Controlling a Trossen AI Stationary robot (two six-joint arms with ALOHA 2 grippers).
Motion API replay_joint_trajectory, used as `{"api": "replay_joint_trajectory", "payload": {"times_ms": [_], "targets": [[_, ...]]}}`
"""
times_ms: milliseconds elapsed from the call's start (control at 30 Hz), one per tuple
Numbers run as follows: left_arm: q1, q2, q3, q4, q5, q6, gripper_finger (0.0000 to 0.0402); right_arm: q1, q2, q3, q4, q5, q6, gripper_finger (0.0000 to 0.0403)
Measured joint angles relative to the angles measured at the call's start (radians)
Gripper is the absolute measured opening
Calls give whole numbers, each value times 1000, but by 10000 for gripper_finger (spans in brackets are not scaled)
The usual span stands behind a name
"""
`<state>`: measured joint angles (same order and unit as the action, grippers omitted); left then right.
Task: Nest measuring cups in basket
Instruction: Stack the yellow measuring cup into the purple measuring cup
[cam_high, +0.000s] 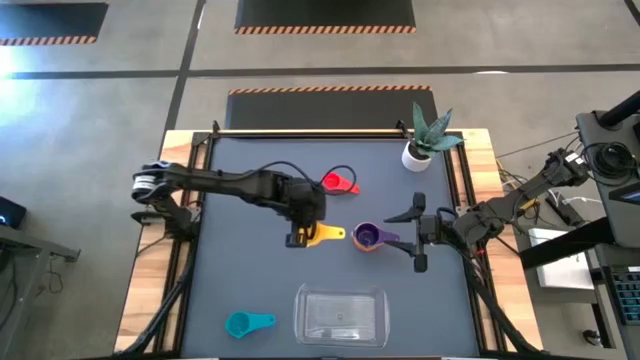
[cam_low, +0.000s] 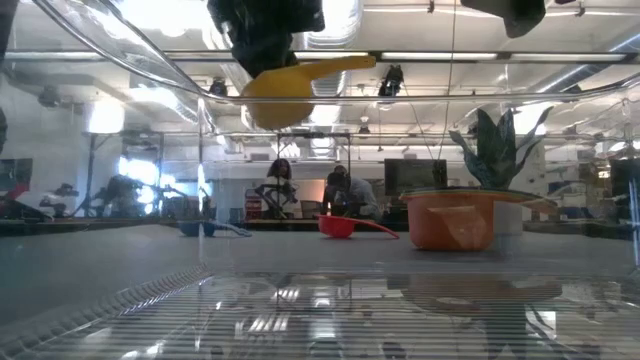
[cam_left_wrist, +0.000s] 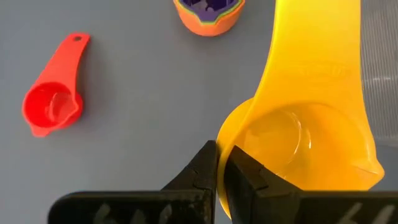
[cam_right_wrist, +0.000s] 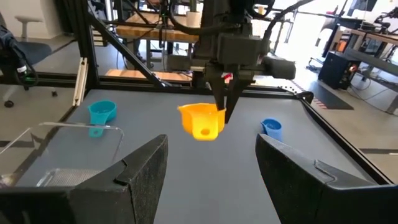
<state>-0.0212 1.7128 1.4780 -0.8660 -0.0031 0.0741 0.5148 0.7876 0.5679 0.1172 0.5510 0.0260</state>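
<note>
Basket (cam_high: 342, 316) by the bench's near edge holds no cups; left claw (cam_high: 299, 236) grips yellow cup (cam_high: 322, 235), right claw (cam_high: 417, 232) open

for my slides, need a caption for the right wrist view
Left gripper lifts a yellow plastic measuring cup above the grey table, between the teal cup and blue cup.

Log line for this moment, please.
left gripper: shut on yellow cup, lifted | right gripper: open, waiting beside orange cup | basket: empty
</note>
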Motion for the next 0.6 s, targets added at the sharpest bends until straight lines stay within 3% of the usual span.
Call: {"api": "replay_joint_trajectory", "payload": {"times_ms": [333, 600], "targets": [[-4, 15, 0, 243, 116, 9, 0, 0, 0, -1, -1, 2, 1, 233], [-1, 120, 1, 479, 195, 73, 0, 0, -13, -1, 0, 55, -1, 233]]}}
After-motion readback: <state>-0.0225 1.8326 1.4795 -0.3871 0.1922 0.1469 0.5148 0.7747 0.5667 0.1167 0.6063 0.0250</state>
